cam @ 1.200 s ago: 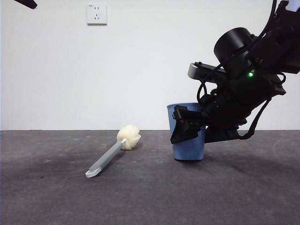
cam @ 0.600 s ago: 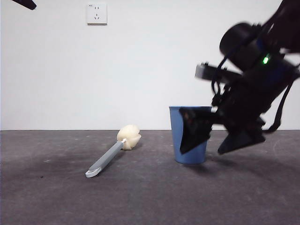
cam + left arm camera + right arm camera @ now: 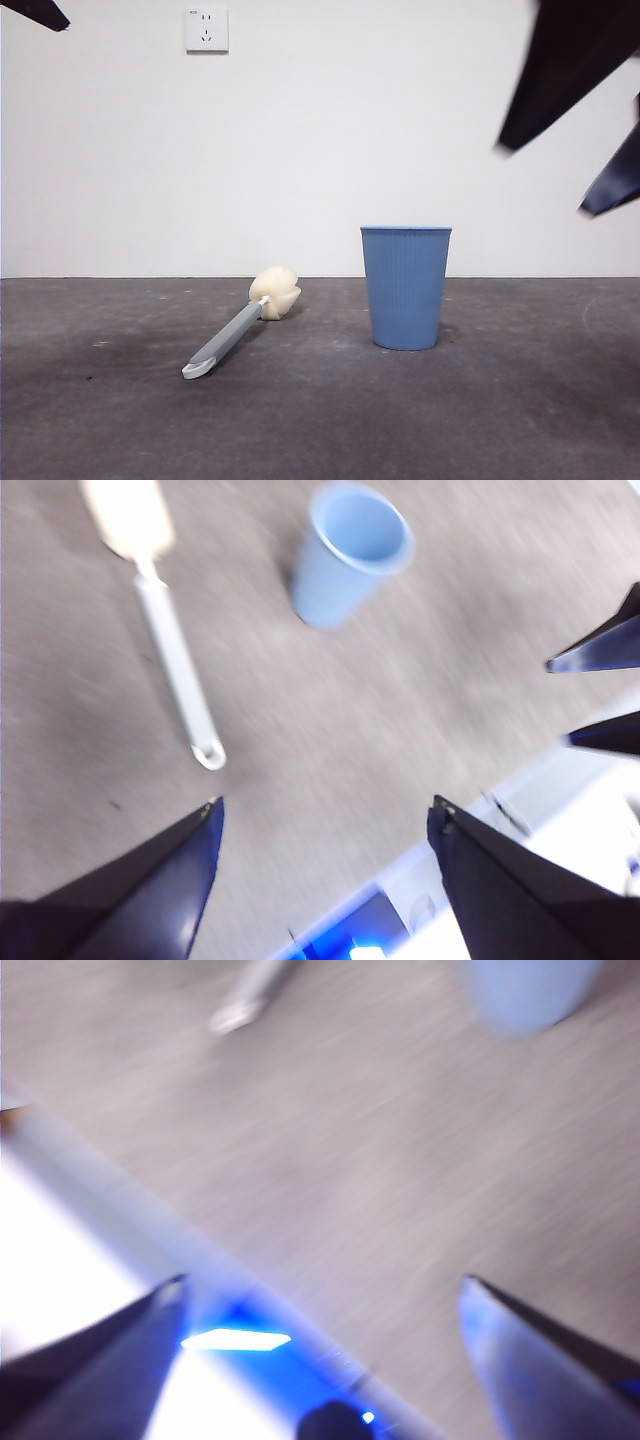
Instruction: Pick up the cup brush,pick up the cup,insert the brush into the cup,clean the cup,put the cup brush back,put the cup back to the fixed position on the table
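Observation:
The light blue cup (image 3: 405, 287) stands upright on the dark grey table (image 3: 320, 430), free of any gripper. The cup brush (image 3: 235, 330) lies flat to its left, with its sponge head toward the cup and the back. My right gripper (image 3: 543, 180) is open and empty, blurred, high above and to the right of the cup. Its wrist view shows wide jaws (image 3: 322, 1282), the blurred cup (image 3: 525, 995) and the brush handle (image 3: 250, 1000). My left gripper (image 3: 326, 805) is open and empty, high above the cup (image 3: 350, 555) and the brush (image 3: 170, 650). It shows as a black tip (image 3: 40, 12).
A white wall with a socket (image 3: 206, 29) stands behind the table. The table's near edge (image 3: 470, 830) shows in the left wrist view, with white and blue equipment beyond it.
My right gripper has let go of the cup and risen up and to the right. The cup now stands alone on the table. The brush has not moved.

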Robot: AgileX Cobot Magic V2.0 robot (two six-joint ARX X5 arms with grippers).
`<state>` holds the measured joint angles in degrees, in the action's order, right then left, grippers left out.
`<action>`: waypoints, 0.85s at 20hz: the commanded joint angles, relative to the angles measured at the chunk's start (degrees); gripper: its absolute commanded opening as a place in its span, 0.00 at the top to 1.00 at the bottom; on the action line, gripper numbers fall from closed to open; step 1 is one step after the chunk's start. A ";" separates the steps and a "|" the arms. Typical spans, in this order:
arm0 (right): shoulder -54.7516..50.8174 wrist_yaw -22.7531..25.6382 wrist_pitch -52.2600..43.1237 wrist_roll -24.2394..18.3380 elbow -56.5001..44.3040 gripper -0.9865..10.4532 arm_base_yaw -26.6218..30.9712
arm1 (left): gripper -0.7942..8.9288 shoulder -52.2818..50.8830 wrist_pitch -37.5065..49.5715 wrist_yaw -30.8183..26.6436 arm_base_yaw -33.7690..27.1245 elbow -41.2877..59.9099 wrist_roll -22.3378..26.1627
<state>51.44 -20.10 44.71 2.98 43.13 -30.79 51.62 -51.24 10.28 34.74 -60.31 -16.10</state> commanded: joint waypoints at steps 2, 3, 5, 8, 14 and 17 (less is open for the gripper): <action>-6.82 -4.35 3.58 3.06 -0.63 0.94 -1.05 | 0.86 -0.07 -2.51 2.84 0.17 0.37 3.45; -8.17 -4.46 3.76 3.63 -0.63 0.92 -1.27 | 0.92 -0.07 -3.15 3.37 0.15 0.37 4.11; -9.75 -4.42 3.78 5.27 -0.63 0.92 -1.29 | 0.93 -0.07 -4.42 3.52 0.15 0.37 4.52; -10.38 -4.42 3.78 8.13 -0.63 0.91 -1.29 | 0.92 -0.07 -5.16 3.34 0.15 0.37 5.66; -10.36 -1.86 3.78 7.89 -0.63 0.91 -1.20 | 0.92 -0.07 -5.35 3.34 0.15 0.37 5.66; -10.36 -1.86 3.78 7.89 -0.63 0.91 -1.20 | 0.92 -0.07 -5.35 3.34 0.15 0.37 5.66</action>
<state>41.17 -22.06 48.56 10.52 43.13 -31.92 51.62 -56.62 13.61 34.74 -60.29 -11.14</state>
